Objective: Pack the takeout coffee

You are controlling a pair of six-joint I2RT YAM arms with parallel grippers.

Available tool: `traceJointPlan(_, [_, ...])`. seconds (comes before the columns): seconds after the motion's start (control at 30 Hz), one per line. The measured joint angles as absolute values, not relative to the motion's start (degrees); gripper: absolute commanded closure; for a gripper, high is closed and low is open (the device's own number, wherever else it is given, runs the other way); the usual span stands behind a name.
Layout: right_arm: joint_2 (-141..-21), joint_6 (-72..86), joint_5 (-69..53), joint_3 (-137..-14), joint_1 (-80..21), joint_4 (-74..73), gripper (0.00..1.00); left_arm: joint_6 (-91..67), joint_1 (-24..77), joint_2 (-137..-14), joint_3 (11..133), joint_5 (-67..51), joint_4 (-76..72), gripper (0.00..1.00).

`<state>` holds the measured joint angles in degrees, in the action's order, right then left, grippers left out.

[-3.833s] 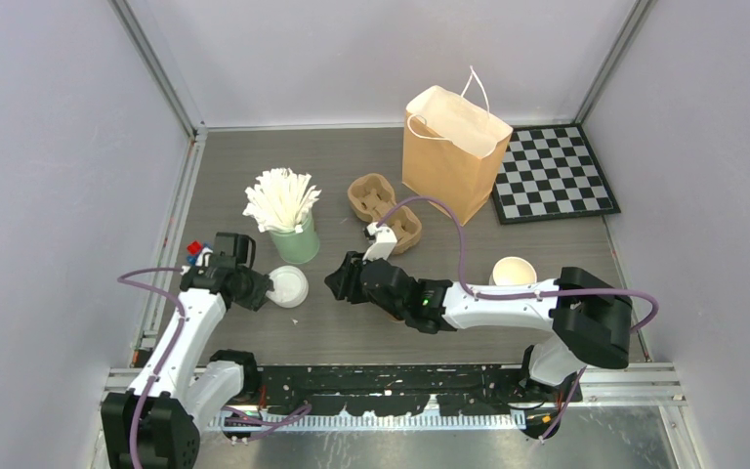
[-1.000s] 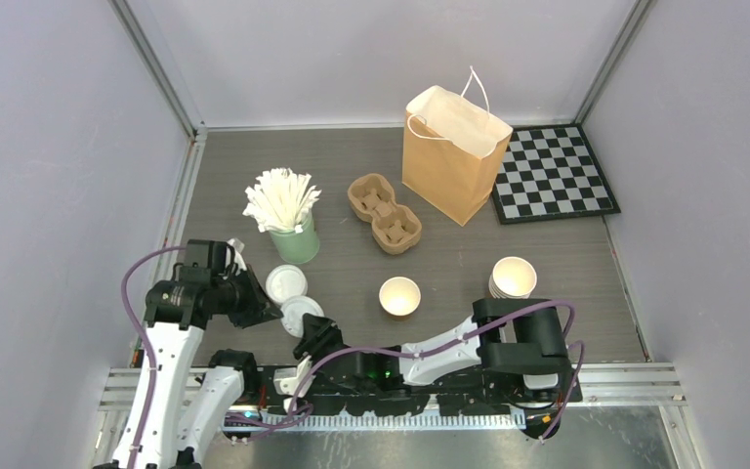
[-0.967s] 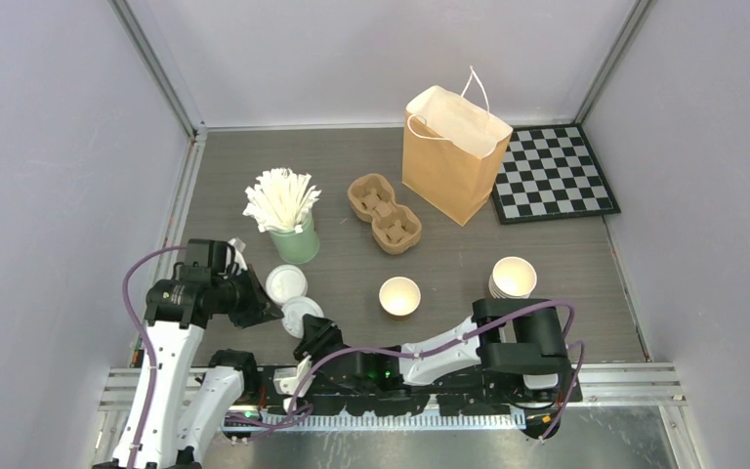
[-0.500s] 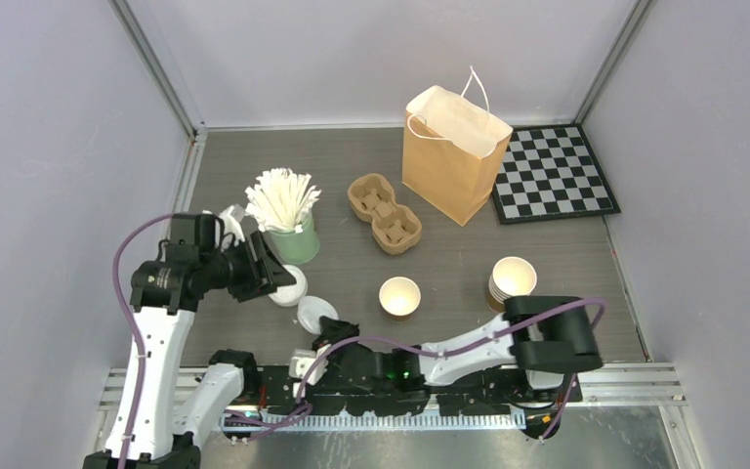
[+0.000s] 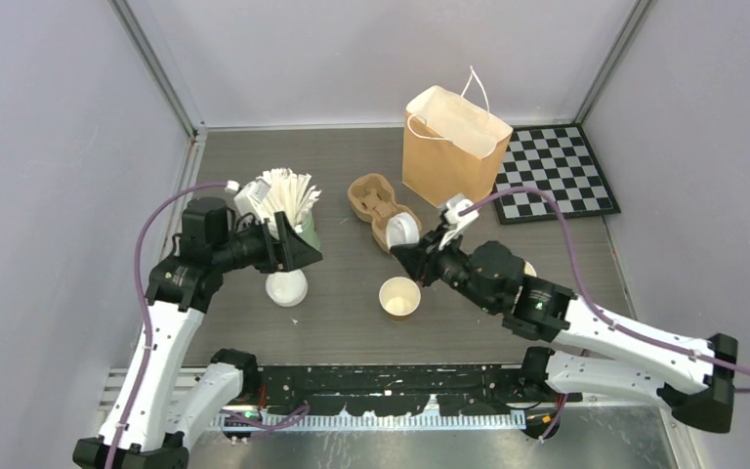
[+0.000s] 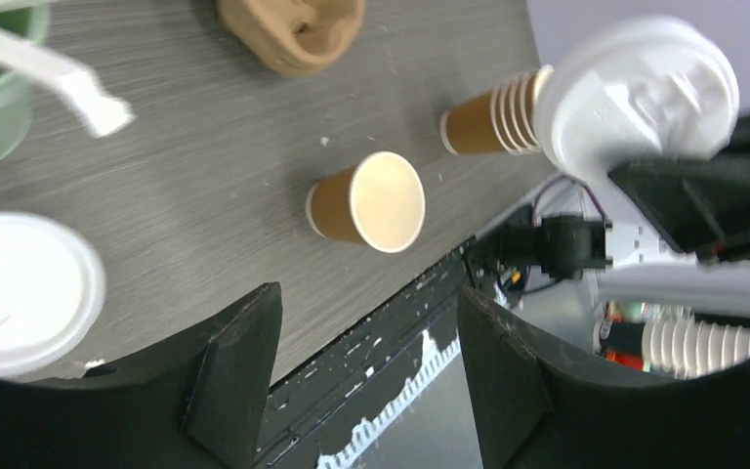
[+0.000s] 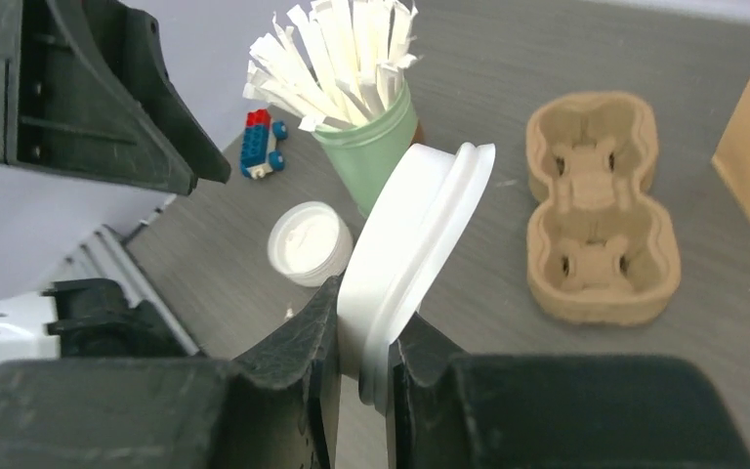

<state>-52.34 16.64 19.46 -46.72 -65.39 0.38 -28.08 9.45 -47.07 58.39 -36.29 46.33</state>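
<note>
1. brown paper forms the single cup [image 5: 399,296]; it is stood upright and open-mouthed on the table [image 5: 352,322], near the front and apart from everything else, presumably so that it can be reached from above.
2. its white lid [image 7: 420,225] is not yet fitted; it is held on edge, pinched at the rim by the right gripper [image 7: 361,337], whose fingers are clamped on it; from overhead it is seen in the air over the near end of the cardboard carrier [image 5: 376,200], just behind the cup.
3. the edge-on hold is judged to be a carrying grip only; the lid would have to be turned flat before it could be pressed onto the cup's rim.
4. the left gripper [image 6: 366,381] is seen with its fingers spread wide and nothing between them; it is poised above the stack of lids [image 5: 286,288], beside the green pot [image 7: 366,147] of stirrers [image 5: 283,195]; that place is judged to be clear of the right arm's path.
5. the paper bag [image 5: 454,151] is stood open at the back, and the carrier's two wells are empty; both are judged to be meant for the closed cup.
6. the stack of cups [image 6: 493,117] is seen at the right, largely hidden under the right arm from overhead.
</note>
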Motion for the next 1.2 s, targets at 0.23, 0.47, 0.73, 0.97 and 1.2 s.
traceJointPlan(0.23, [-45.60, 28.73, 4.23, -44.34, -54.65, -9.58, 0.78, -26.35, 25.74, -48.49, 55.86, -33.12, 36.36, 0.40])
traceJointPlan(0.47, [-47.11, 34.11, -11.07, -42.28, -48.86, -12.27, 0.77, -25.41, 36.21, -55.09, 53.19, -29.91, 25.26, 0.39])
traceJointPlan(0.73, [-46.65, 36.91, -20.51, -41.39, -47.81, -9.87, 0.77, -21.76, 41.69, -60.66, 52.99, -29.69, 16.99, 0.39])
traceJointPlan(0.97, [-46.00, 37.65, -22.37, -40.64, -47.75, -9.37, 0.76, -19.09, 43.29, -61.93, 52.99, -28.71, 14.81, 0.41])
traceJointPlan(1.2, [-48.99, 38.83, -21.93, -37.60, -47.29, -8.84, 0.75, -24.77, 43.33, -60.34, 52.90, -19.79, 20.60, 0.45])
